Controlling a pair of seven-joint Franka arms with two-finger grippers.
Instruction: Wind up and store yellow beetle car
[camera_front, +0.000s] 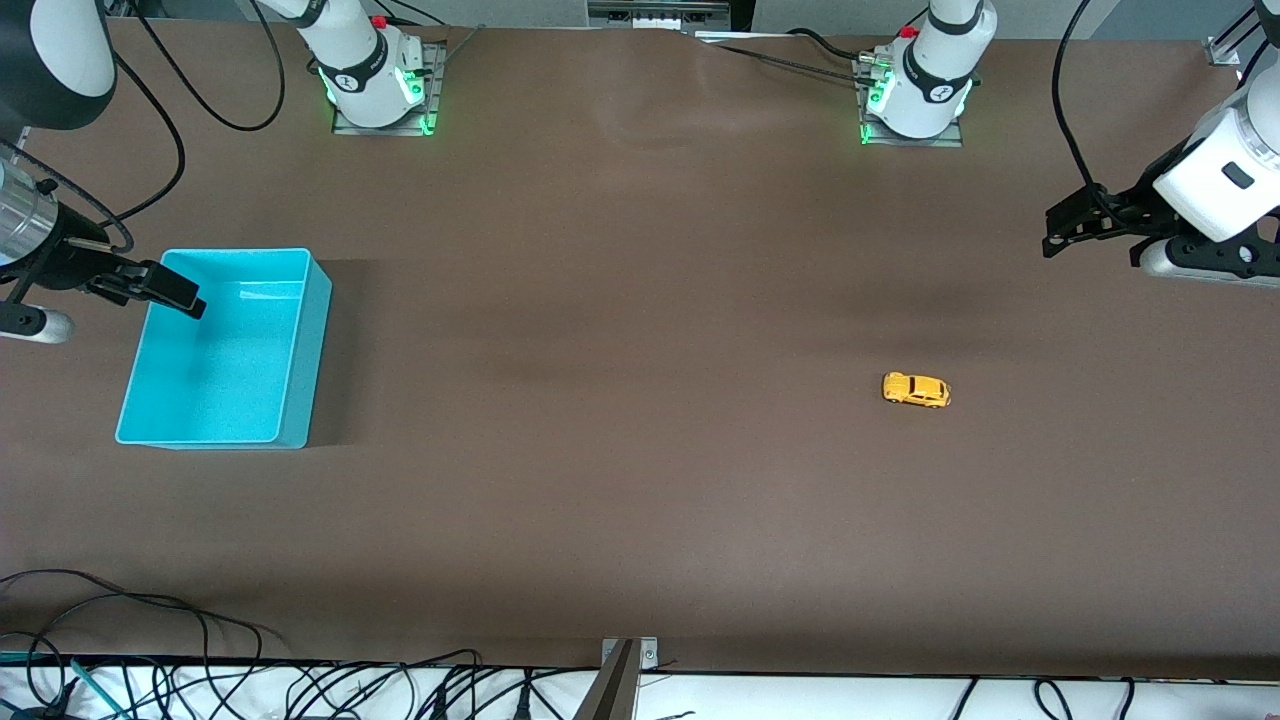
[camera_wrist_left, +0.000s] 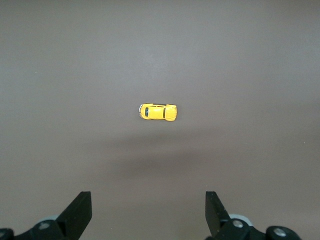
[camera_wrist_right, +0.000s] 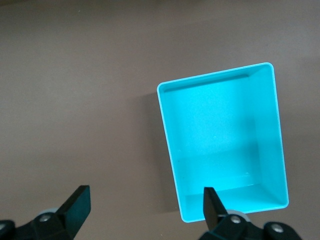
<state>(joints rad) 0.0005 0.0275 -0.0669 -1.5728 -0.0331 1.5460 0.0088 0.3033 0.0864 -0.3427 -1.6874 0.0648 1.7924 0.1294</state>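
1. Car first: the yellow beetle car (camera_front: 916, 390) sits on its wheels on the bare brown counter (camera_front: 620, 480), toward the left arm's end, lying lengthwise along the counter, and nothing is touching it.
2. Up high, the left pincer (camera_front: 1062, 232) hangs in the air near the left arm's end of the counter, well apart from the car. In the left wrist view its two black fingers (camera_wrist_left: 80, 212) are spread wide with nothing between them, and the car (camera_wrist_left: 157, 112) lies centred ahead of them.
3. At the right arm's end, the right pincer (camera_front: 170, 288) hovers over the rim of the turquoise bin (camera_front: 300, 340). Its fingers (camera_wrist_right: 77, 205) are parted and empty too, and the bin (camera_wrist_right: 170, 145) shows nothing inside.
4. My read: this is the opening of the job, with no grasp made and the car neither wound nor stored.
5. The next move looks like the left arm's: come down over the car and line the fingers up across its narrow body.
6. The car is tiny and on wheels, so it could roll or skid if one finger lands first.
7. The bin stands well apart from the car, so storing calls for a long carry or a handover, I reckon.
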